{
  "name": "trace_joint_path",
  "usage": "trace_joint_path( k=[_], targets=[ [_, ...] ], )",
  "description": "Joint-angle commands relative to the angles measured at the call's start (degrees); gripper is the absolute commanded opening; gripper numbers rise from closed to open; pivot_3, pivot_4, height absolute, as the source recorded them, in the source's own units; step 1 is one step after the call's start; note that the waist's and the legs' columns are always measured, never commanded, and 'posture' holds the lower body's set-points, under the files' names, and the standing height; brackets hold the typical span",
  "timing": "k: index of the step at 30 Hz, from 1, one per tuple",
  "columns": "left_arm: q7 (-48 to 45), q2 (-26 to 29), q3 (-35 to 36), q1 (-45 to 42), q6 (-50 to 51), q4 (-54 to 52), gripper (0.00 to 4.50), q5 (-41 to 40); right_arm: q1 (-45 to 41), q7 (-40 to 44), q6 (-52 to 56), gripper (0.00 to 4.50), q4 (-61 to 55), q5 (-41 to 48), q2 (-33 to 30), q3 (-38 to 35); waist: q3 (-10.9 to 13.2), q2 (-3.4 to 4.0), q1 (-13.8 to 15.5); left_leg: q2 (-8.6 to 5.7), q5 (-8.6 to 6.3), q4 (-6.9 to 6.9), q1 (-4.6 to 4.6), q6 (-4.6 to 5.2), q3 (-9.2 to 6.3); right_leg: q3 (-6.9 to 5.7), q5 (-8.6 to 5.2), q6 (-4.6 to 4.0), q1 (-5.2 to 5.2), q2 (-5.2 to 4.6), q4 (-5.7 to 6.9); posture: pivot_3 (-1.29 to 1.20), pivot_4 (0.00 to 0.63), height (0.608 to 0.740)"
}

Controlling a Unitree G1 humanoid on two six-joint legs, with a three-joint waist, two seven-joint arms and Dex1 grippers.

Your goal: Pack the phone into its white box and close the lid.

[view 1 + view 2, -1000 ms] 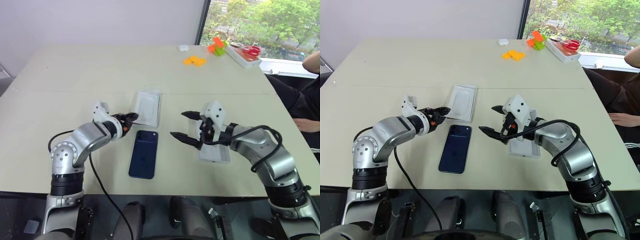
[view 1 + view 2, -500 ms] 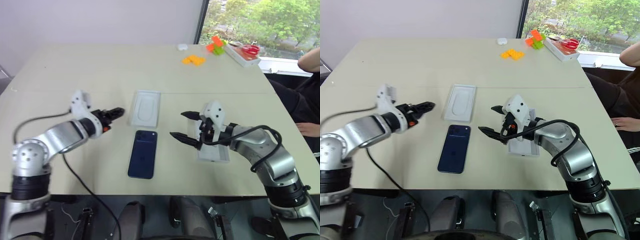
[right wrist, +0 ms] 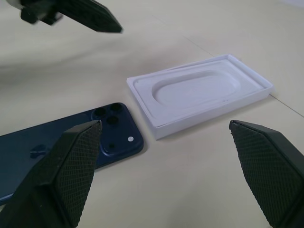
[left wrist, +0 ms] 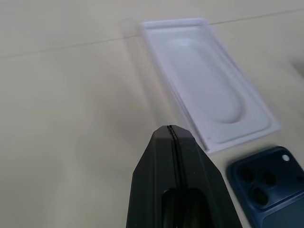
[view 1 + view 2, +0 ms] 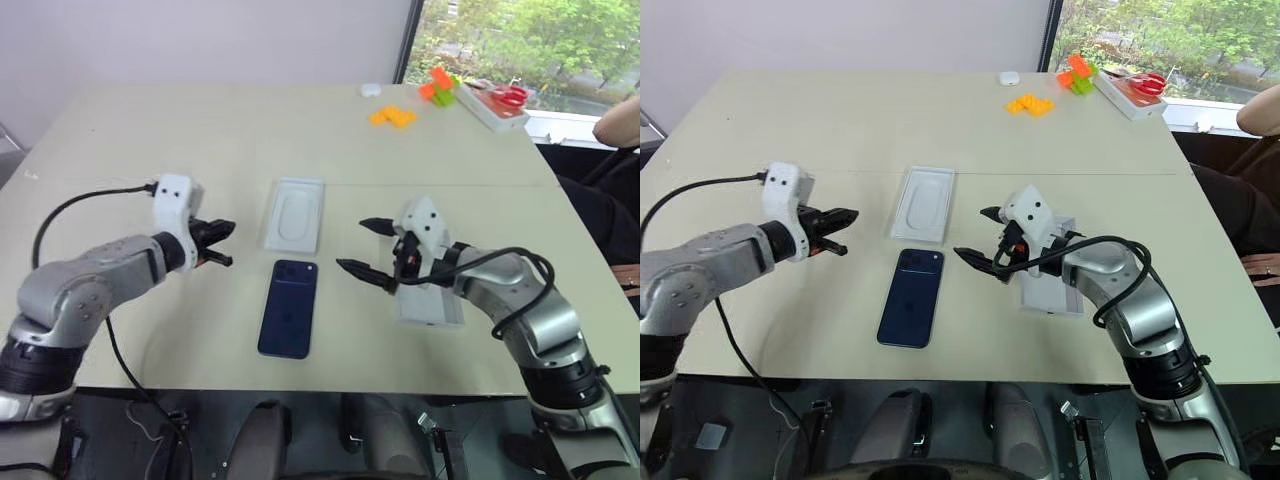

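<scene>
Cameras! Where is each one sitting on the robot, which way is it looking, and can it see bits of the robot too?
Left eye, right eye views: on the head, looking forward and down at the table; both arms show, left gripper shut, right gripper open.
Left wrist view: on the left wrist, looking along its shut fingers at the insert and phone.
Right wrist view: on the right wrist, between its spread fingers, facing the same two.
Shared: every view shows phone and insert.
</scene>
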Motion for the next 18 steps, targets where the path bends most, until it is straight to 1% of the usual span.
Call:
trace_joint_path(
  k=[1,3,8,12,18],
  targets=[
    [-5.6,-3.6,-6.0,-6.2,-1.6,5.3,0.05,9.2,-0.8,-0.6,-1.4,4.50,-0.7,-0.5,0.7,-0.2,0.0,0.00,0.0,0.01,0.00,0.00,0.00,0.00,0.00,0.00,0.01,0.01,0.00,0.01,0.01,0.00,0.150,0.732],
    [-7.6,-6.3,-8.9,-9.6,-1.3,9.2,0.05,13.5,-0.6,-0.9,-1.4,4.50,-0.9,-0.7,1.0,-0.3,0.0,-0.01,0.0,0.00,0.00,0.01,0.00,0.01,-0.01,0.00,0.02,0.03,0.00,0.03,0.03,0.00,0.150,0.732],
    [-11.4,-12.3,-12.2,-15.0,0.4,17.9,0.05,20.9,0.2,-1.8,-1.2,4.50,-1.8,-0.9,1.3,-0.7,0.0,-0.01,-0.7,0.02,-0.01,0.01,0.01,0.04,-0.03,0.00,0.13,0.21,-0.02,0.06,0.07,0.00,0.150,0.732],
    [-13.7,-15.0,-12.8,-16.9,1.3,21.6,0.05,25.2,0.8,-2.3,-1.1,4.50,-2.4,-0.8,1.3,-0.9,0.0,-0.01,-1.3,0.03,-0.02,0.01,0.01,0.06,-0.07,0.00,0.15,0.25,-0.02,0.06,0.11,0.00,0.150,0.732],
    [-14.1,-18.3,-11.9,-17.9,1.4,25.2,0.05,30.8,1.1,-2.7,-1.0,4.50,-2.8,-0.8,1.4,-0.8,0.0,-0.01,-1.3,0.04,-0.02,0.05,0.06,0.06,-0.09,0.00,0.13,0.28,0.00,0.05,0.19,0.00,0.150,0.732]
  ],
)
